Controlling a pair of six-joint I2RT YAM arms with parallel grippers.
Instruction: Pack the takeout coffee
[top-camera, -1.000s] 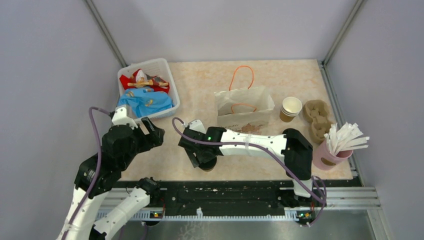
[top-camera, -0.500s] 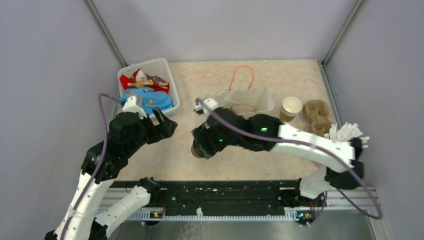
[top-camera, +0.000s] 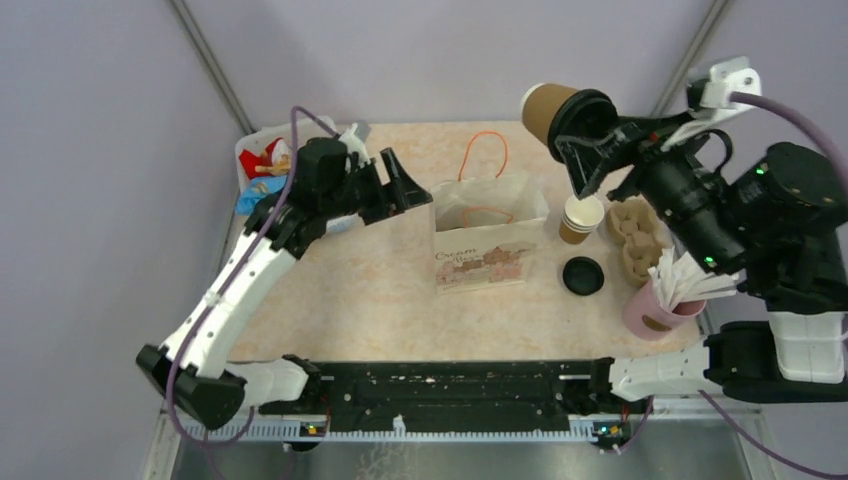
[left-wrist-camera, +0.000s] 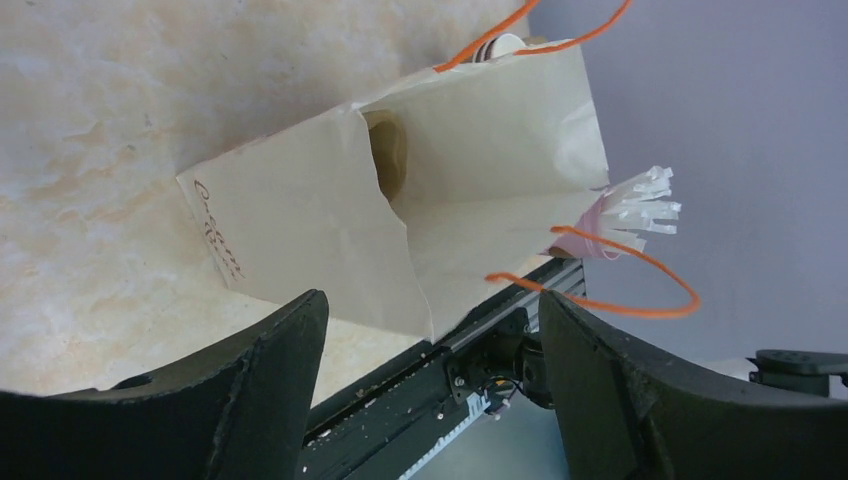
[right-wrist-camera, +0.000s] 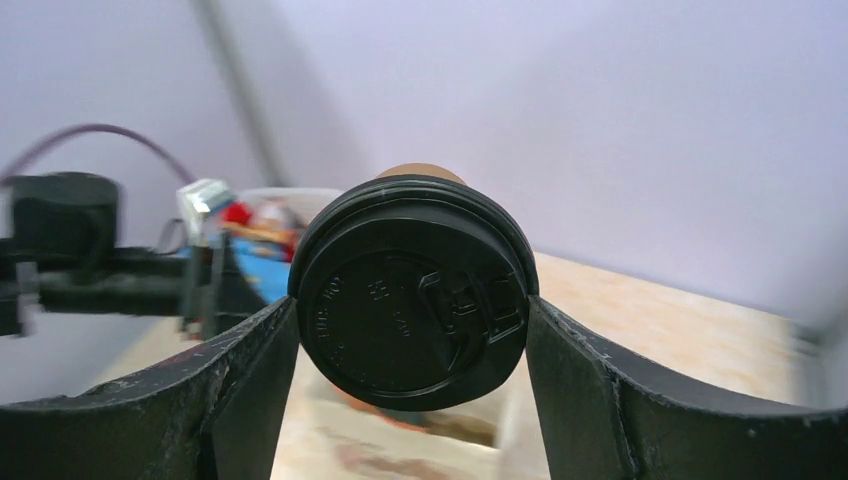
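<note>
**Lidded cup held aloft at 1 o'clock of the paper bag**

At 4 o'clock of the paper bag (top-camera: 488, 232), a pink cup (top-camera: 648, 315) holds white sticks (top-camera: 690, 272). A loose lid (top-camera: 583, 275) lies on the table (top-camera: 380, 290) at 4 o'clock. Beyond it a stack of open cups (top-camera: 581, 218) stands beside a pulp tray (top-camera: 640, 240). The bag's contents cannot be told. At 9 o'clock the left gripper (left-wrist-camera: 430, 305) stands spread wide, holding nothing. The basket (top-camera: 262, 140) at 10 o'clock holds red and blue packets (top-camera: 262, 160). The right gripper (right-wrist-camera: 410, 305), jaws wide, clamps the lidded cup (top-camera: 548, 108) on its side.
</note>
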